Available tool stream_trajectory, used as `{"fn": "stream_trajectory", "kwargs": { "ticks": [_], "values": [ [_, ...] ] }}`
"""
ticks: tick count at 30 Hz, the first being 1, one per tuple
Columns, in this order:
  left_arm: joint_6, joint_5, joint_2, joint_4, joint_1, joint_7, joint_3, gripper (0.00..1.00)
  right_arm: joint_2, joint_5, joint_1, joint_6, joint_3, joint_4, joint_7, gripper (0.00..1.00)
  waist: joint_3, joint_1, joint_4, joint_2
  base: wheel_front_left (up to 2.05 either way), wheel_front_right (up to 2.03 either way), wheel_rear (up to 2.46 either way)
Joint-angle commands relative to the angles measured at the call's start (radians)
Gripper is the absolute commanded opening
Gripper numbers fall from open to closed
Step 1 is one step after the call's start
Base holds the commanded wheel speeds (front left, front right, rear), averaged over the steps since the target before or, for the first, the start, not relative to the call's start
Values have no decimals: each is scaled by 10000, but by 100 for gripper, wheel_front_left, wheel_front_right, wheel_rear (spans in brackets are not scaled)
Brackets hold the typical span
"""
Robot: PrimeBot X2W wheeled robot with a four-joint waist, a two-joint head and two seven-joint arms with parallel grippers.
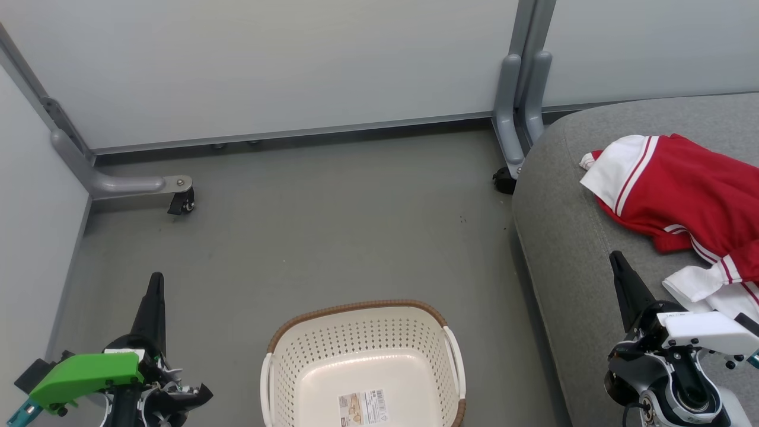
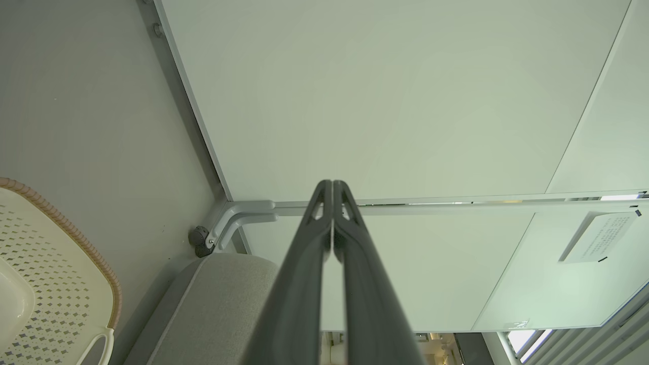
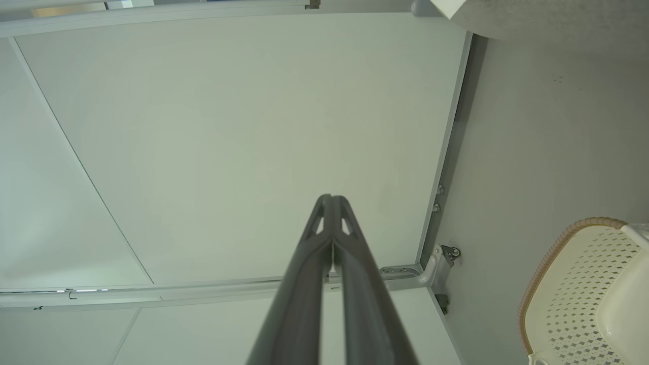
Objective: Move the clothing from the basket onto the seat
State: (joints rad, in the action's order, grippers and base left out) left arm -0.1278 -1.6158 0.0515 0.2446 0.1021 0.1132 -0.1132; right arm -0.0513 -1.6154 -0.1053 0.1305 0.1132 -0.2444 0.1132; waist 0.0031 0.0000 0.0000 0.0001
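Checking the start, head view. The basket (image 1: 356,332) sits on the floor (image 1: 308,225) at 6 o'clock. Its perforated walls and labelled bottom are bare, with nothing red in it that I can see, though its near edge runs out of the picture. The clothing (image 1: 682,190) lies in a loose red-and-white heap on the seat (image 1: 563,237) at 3 o'clock, well in from the cushion's rounded edge. Its lower part passes off the right border, so I cannot count the pieces.

Left claw (image 1: 156,284), 7 o'clock, over the floor: fingers pressed together, gripping nothing. Right claw (image 1: 616,261), 4 o'clock, over the seat near a white hem: likewise closed and empty — both wrist views show the fingers meeting at the tips.

By my reading the transfer is still to be done. Until it starts I would hold both claws clear of the cloth, so no fingertip snags the hem and drags it toward the edge — and tilt the head down to show the basket's near wall.
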Motion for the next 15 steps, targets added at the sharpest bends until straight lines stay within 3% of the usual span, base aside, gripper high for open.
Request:
{"fn": "stream_trajectory", "kwargs": {
  "ticks": [1,15],
  "values": [
    [-54,54,1,19,152,37,-26,0,-6,46,-83,4,18,-25,34,0,0,0,0,-1,0,0,0],
    [-54,58,-1,19,152,40,-28,0,-5,50,-82,4,20,-25,38,0,0,0,0,-1,0,0,0]
  ]
}}
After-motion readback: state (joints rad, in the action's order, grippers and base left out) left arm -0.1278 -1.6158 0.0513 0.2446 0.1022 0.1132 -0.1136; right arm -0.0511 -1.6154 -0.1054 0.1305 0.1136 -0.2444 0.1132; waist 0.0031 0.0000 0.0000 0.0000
